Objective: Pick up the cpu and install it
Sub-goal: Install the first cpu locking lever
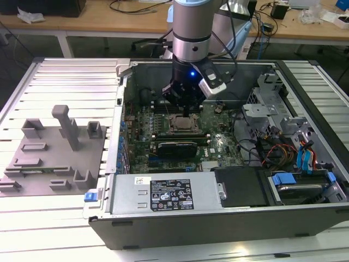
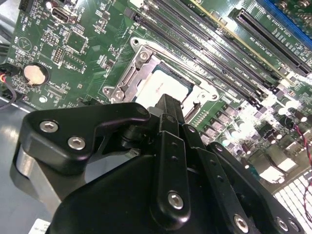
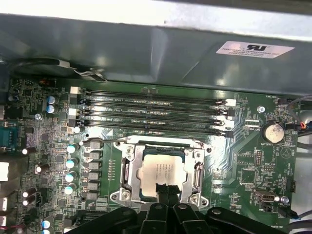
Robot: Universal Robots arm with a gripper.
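- Silvery-white cpu [image 3: 163, 170]: lies flat inside the metal-framed socket [image 3: 127, 168], directly beneath the gripper [image 3: 166, 189], its near edge just under the tips.
- Gripper: black, tips drawn together with nothing between them, poised low over the cpu's edge; whether it touches cannot be told.
- Green motherboard [image 3: 243, 161]: surrounds the socket; memory slots [image 3: 151, 112] run just beyond the gripper.
- Grey fixture tray [image 1: 54, 147]: on the tabletop, well apart from the gripper, outside the computer case [image 1: 103, 218].
- Progress, as judged: pick-up and placement look done; seating appears level; whether the socket is latched cannot be told.
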